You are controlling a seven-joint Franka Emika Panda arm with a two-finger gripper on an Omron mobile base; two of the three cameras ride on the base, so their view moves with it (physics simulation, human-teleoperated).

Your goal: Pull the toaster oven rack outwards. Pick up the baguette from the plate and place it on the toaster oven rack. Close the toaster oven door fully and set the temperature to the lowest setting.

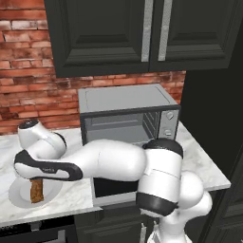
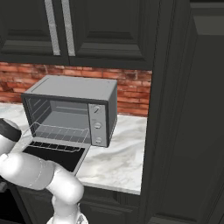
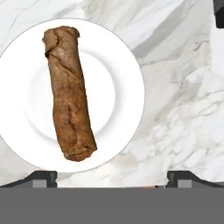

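Observation:
The brown baguette (image 3: 68, 94) lies on the round white plate (image 3: 127, 87), which sits on the marble counter; both also show as baguette (image 1: 35, 191) and plate (image 1: 16, 197) at the lower left. My gripper (image 3: 112, 178) hangs above them, open and holding nothing, with the baguette left of the gap between its fingertips (image 3: 41, 177). The toaster oven (image 1: 126, 102) stands to the right. Its toaster oven door (image 2: 54, 156) is folded down flat. The wire toaster oven rack (image 2: 57, 133) is drawn out over the door. Three knobs (image 2: 97, 124) sit on the oven's right panel.
Dark wall cabinets (image 1: 142, 33) hang above the oven before a brick wall (image 1: 28, 71). A tall dark cabinet (image 2: 188, 109) closes off the right end of the counter (image 2: 118, 153). My arm (image 1: 114, 163) stretches across the open door towards the plate.

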